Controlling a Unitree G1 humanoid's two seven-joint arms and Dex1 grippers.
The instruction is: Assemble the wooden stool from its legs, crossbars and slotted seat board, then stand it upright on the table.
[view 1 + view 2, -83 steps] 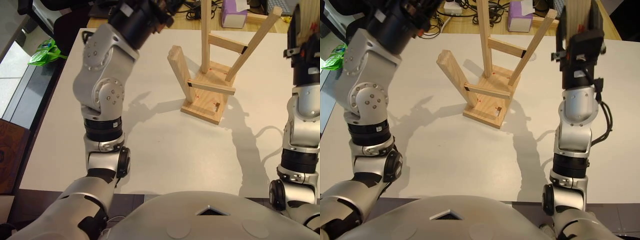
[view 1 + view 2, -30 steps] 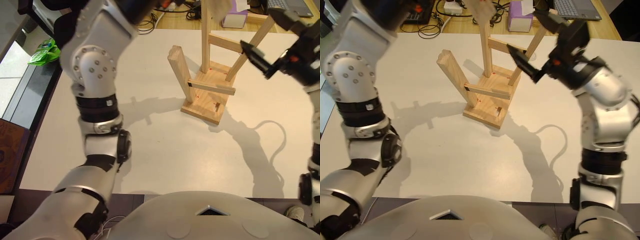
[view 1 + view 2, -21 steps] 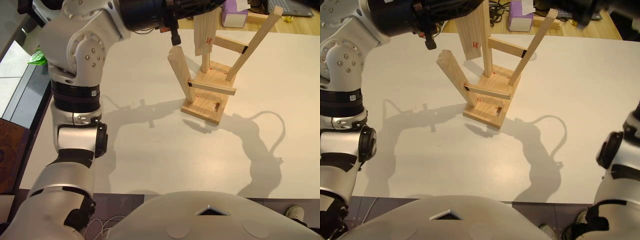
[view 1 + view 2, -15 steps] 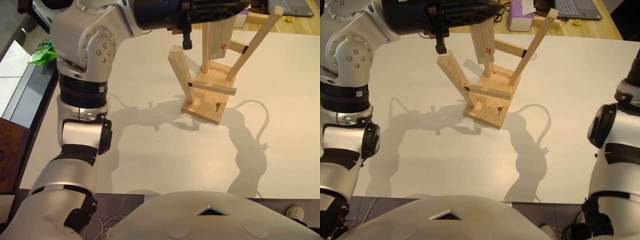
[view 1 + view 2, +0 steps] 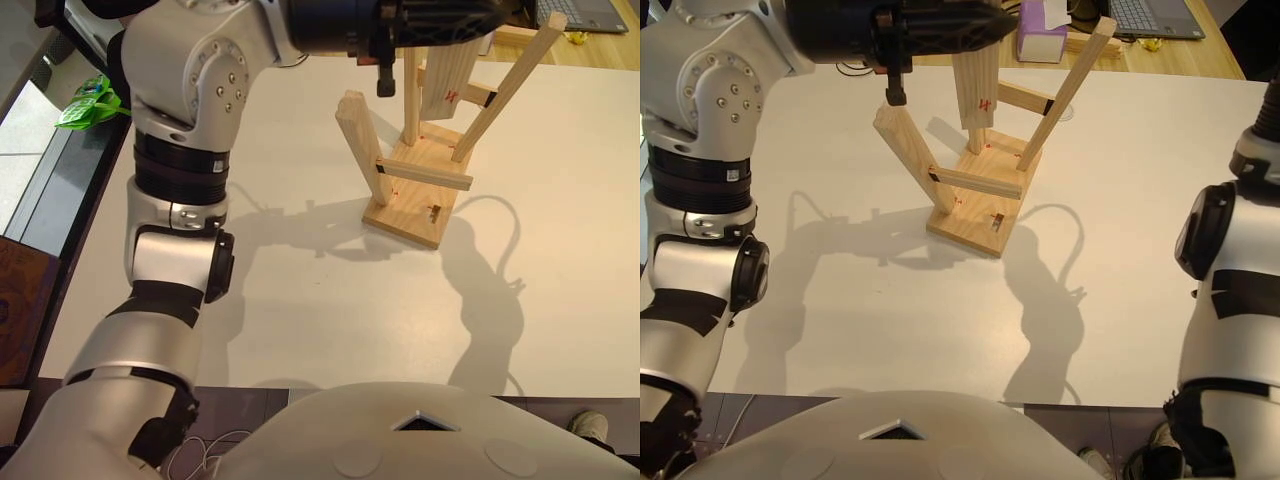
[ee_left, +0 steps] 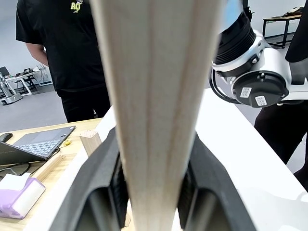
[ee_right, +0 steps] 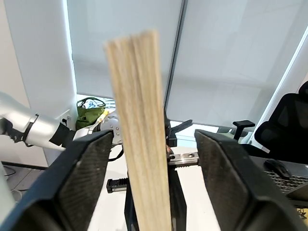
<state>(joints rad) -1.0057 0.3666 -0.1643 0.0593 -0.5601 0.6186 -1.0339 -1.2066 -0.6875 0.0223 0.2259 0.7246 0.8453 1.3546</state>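
The stool lies upside down on the white table, its seat board [image 5: 415,195] flat. One leg [image 5: 410,95] stands upright in it, a second leg [image 5: 510,85] slants right and a third leg [image 5: 358,145] leans left. Crossbars [image 5: 425,175] join them. Just above the stool, my left gripper [image 5: 440,20] is shut on a loose wooden leg [image 5: 978,90] with a red mark; its fingers [image 6: 96,178] press both sides. In the right wrist view, my right gripper [image 7: 149,192] holds a wooden piece [image 7: 139,120] up high, off to the right of the table.
A purple tissue box [image 5: 1040,45], a laptop [image 5: 1150,15] and cables lie on the desk behind the table. A green bag [image 5: 88,105] sits off the table's left side. Bare tabletop [image 5: 330,300] stretches in front of the stool.
My left arm has shifted a little sideways by the stool, bringing the marked leg over it. The right arm has lifted its gripper up out of the eye views.
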